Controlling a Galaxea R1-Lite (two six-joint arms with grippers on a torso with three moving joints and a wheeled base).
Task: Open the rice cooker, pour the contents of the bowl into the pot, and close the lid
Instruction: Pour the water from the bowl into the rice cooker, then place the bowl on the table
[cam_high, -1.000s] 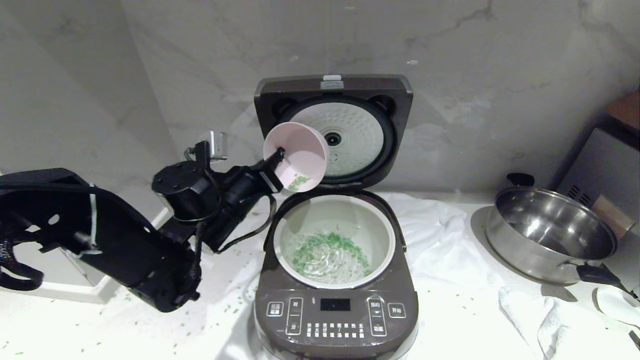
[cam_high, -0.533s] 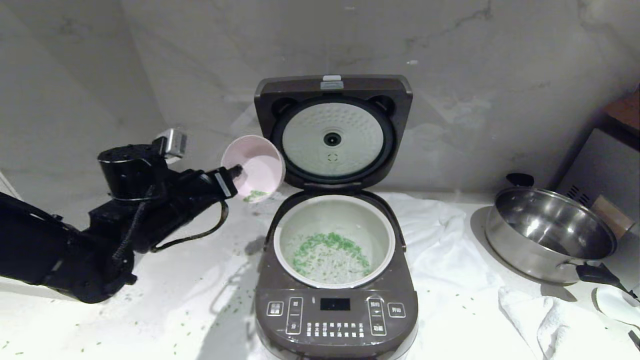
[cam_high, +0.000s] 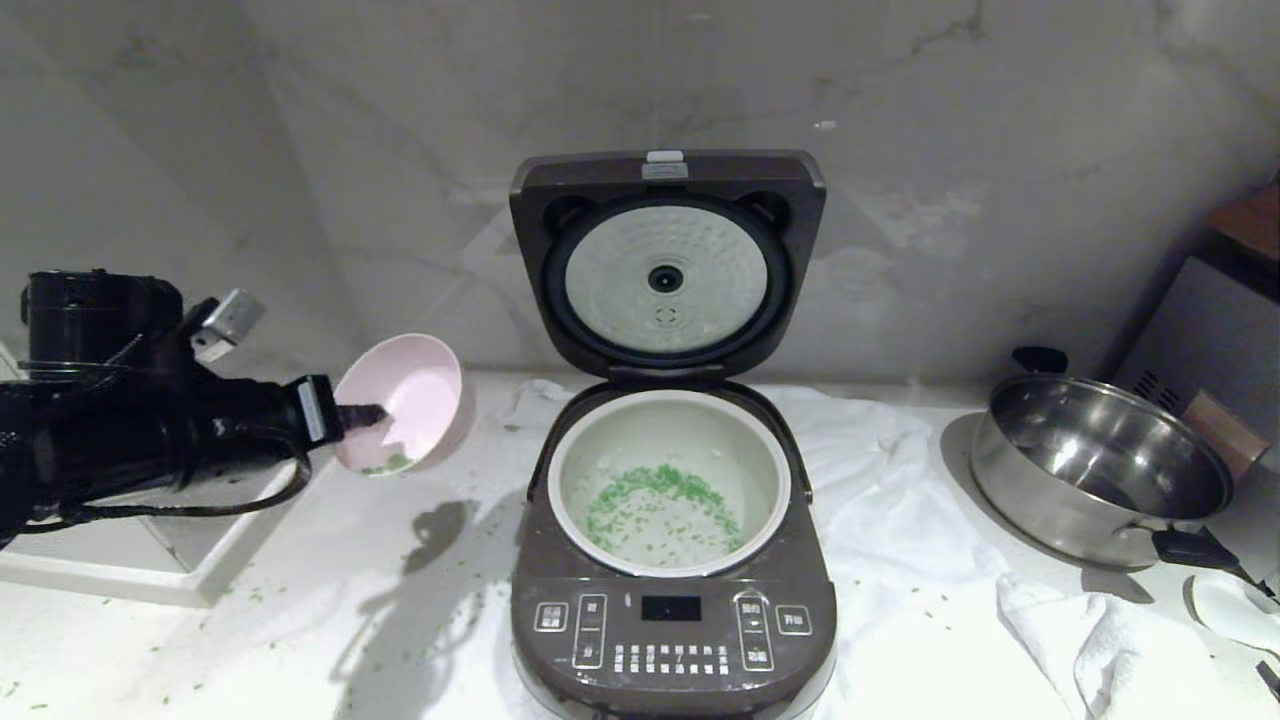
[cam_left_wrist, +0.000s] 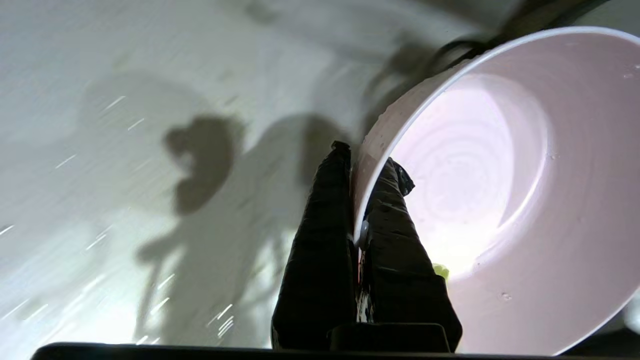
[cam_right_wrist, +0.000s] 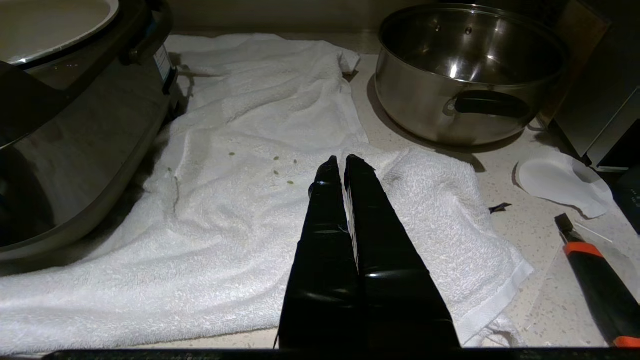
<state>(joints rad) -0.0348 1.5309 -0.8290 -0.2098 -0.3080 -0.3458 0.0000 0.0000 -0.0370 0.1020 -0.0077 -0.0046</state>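
The dark brown rice cooker (cam_high: 672, 630) stands in the middle with its lid (cam_high: 666, 262) raised against the wall. Its pale pot (cam_high: 668, 484) holds the green chopped contents (cam_high: 655, 500) in water. My left gripper (cam_high: 372, 413) is shut on the rim of the pink bowl (cam_high: 412, 395), held tilted above the counter left of the cooker. A few green bits (cam_high: 392, 464) cling inside the bowl (cam_left_wrist: 500, 200). One finger is inside the rim, the other outside. My right gripper (cam_right_wrist: 345, 161) is shut and empty over a white towel (cam_right_wrist: 240, 220).
A shiny steel pan (cam_high: 1100, 470) with black handles sits at the right on the counter. White towels (cam_high: 880, 480) lie around the cooker. Green bits (cam_high: 330, 640) are scattered over the counter at the left. A white raised block (cam_high: 130, 560) sits under my left arm.
My left arm has swung the bowl away from above the pot, leftward and down, and turned it more upright. The water in the pot has settled. The right arm has not moved.
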